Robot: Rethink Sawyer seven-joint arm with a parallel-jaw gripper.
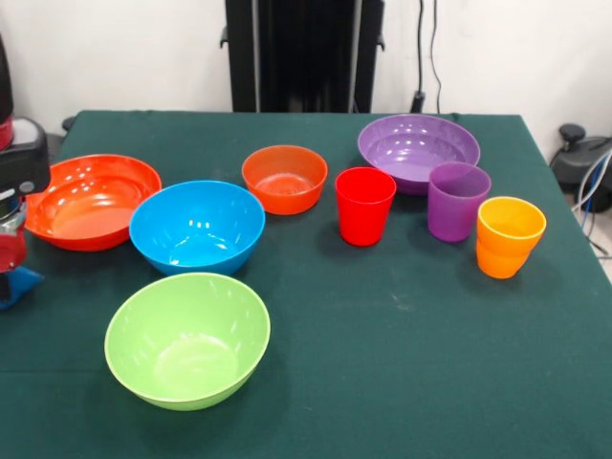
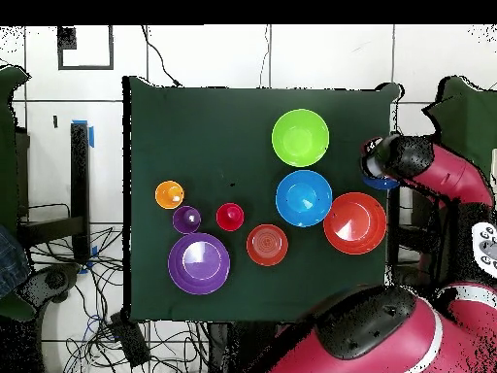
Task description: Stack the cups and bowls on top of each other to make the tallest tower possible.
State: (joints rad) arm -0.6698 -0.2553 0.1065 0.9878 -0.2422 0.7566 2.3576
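Front view, near to far. Lime green bowl [image 1: 187, 339] nearest, left of centre, empty. Behind it the light blue bowl [image 1: 197, 226], orange-red bowl [image 1: 91, 201] to its left. Right side: orange cup [image 1: 509, 236], purple cup [image 1: 458, 201], red cup [image 1: 364, 206]. Farther: small orange bowl [image 1: 284, 178], purple bowl [image 1: 418, 149]. Nothing stacked. Gripper [image 1: 11, 239] at left table edge over something blue [image 2: 379, 181]; finger spacing: cannot tell.

Seen from above: my arm [image 2: 442, 175] hangs past the table [image 2: 155, 126] edge, beside the orange-red bowl [image 2: 354, 222]. Green bowl [image 2: 300, 137], blue bowl [image 2: 304, 197] and three cups [image 2: 186, 219] stand apart, unstacked.
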